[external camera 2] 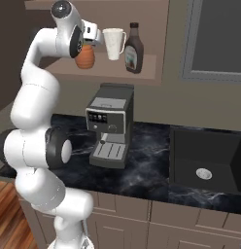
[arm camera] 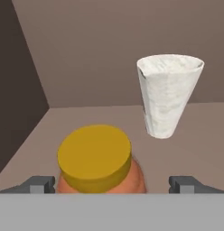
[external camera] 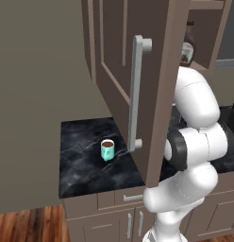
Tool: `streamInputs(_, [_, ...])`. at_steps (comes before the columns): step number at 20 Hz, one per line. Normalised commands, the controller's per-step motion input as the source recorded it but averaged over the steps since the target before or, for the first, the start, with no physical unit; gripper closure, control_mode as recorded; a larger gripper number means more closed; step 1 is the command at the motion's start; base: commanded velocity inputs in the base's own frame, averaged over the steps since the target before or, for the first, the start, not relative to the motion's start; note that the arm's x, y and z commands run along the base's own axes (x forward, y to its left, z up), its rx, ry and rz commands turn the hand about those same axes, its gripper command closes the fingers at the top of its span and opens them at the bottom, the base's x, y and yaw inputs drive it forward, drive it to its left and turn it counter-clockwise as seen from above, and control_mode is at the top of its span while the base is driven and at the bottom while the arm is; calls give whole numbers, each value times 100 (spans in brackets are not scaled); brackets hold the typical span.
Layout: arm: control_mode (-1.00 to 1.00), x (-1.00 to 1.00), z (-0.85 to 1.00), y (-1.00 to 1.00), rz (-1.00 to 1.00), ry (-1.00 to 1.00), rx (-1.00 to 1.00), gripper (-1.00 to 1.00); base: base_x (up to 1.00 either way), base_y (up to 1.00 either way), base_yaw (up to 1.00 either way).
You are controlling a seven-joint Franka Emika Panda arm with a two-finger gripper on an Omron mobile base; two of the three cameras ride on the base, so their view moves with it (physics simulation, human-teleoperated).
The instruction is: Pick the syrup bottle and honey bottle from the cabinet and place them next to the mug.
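Overhead, arm (external camera 2: 35, 87) reaches onto honey bottle (arm camera: 98, 164)

Cabinet (external camera: 161, 71) matt brown wood; counter (external camera: 86, 160) glossy black marble; mug (external camera: 107, 150) smooth teal.

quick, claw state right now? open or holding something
claw: open, fingertips spread on either side of the honey bottle on the cabinet shelf, not closed on it, holding nothing

One honey bottle (arm camera: 98, 160), one syrup bottle (external camera 2: 134, 48), one mug (external camera: 107, 150), one white cup (arm camera: 168, 92).
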Motion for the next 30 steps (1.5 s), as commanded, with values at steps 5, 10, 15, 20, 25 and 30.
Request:
streamInputs(5, [-100,24,0,19,0,-1,-2,-100,0,0,0])
streamInputs(10, [-100,27,0,25,0,0,-1,-100,0,0,0])
streamInputs(15, [-100,30,0,11,0,0,-1,-100,0,0,0])
streamInputs(20, [-100,2,0,0,-2,0,0,-100,0,0,0])
streamInputs(25, [-100,-1,-15,0,-2,0,0,-100,0,0,0])
streamInputs(30, [-100,0,-26,-2,0,0,0,-100,0,0,0])
